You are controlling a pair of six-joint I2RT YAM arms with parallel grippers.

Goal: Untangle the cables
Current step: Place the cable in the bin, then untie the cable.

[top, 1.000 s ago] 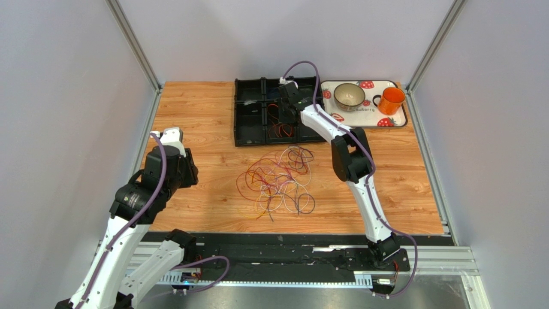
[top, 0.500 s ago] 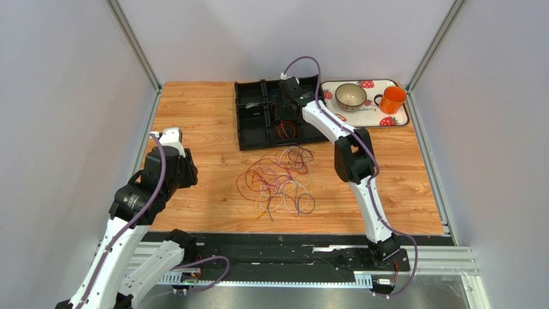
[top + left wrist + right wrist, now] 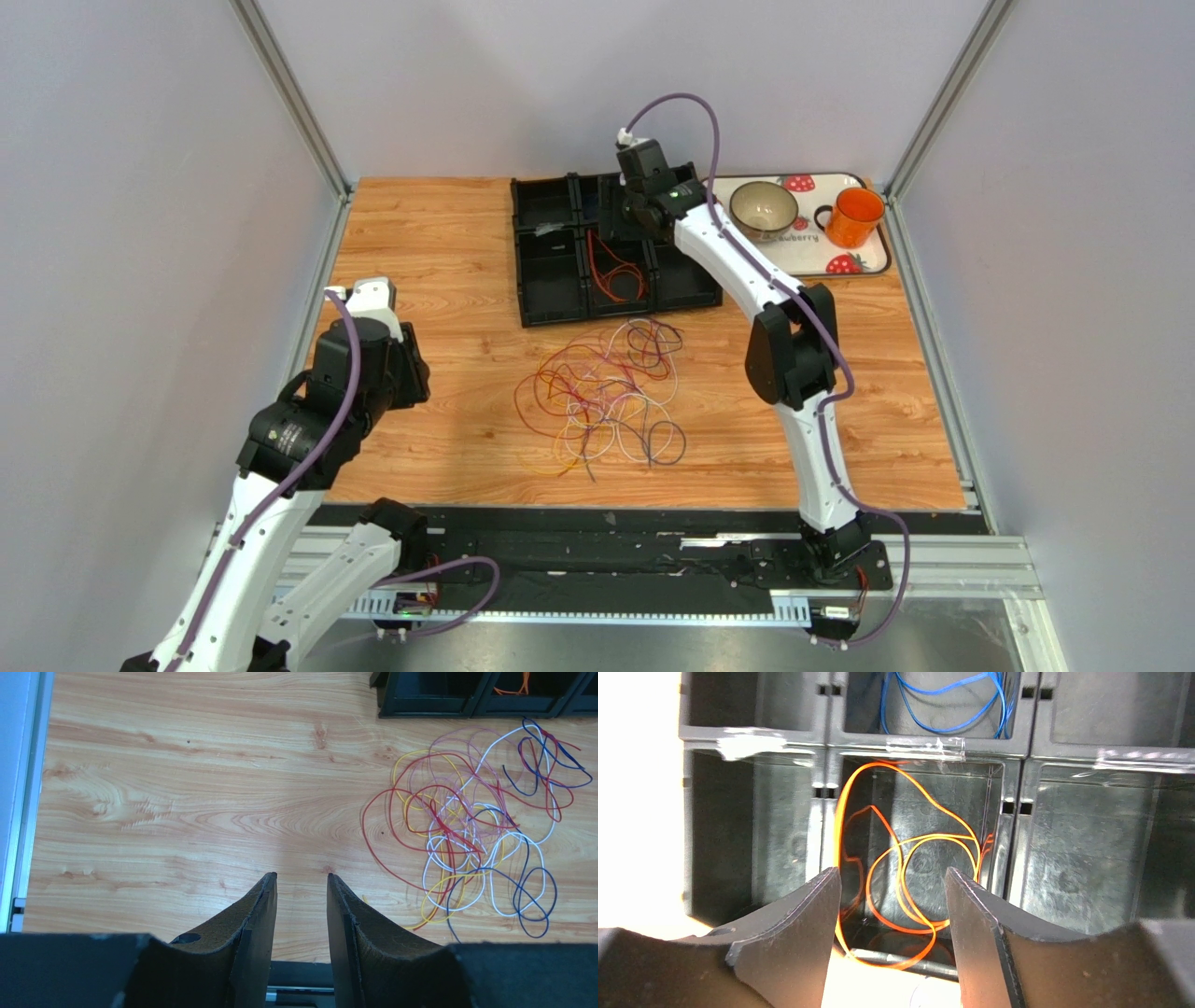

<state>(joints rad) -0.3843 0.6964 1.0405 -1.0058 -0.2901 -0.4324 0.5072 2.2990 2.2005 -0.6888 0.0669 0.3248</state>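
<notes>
**Workspace Status: Cable Sorting, Both Arms Unloaded**

**Task items.** The main bundle of cables (image 3: 603, 392) lies tangled on the wooden table (image 3: 421, 238), near its centre and just in front of the black compartment tray (image 3: 547, 287). Red, yellow, purple, blue and white loops overlap one another in this bundle. One orange cable (image 3: 906, 875) lies coiled inside the middle compartment of the tray's near row, its upper loop reaching the taped divider. A blue cable (image 3: 941, 703) lies in the middle compartment of the far row.

**Right arm.** The right gripper (image 3: 892, 875) hangs above the orange cable's compartment. Its jaws stand wide apart and hold nothing.

**Left arm.** The left gripper (image 3: 300, 878) is positioned over bare table, well to the left of the bundle. Its jaws are parted by a narrow gap, with nothing between them.

**Other items.** A strawberry-print serving tray (image 3: 807, 252) sits at the far right corner, touching the compartment tray. It carries a bowl (image 3: 762, 207) and an orange mug (image 3: 850, 217).
</notes>
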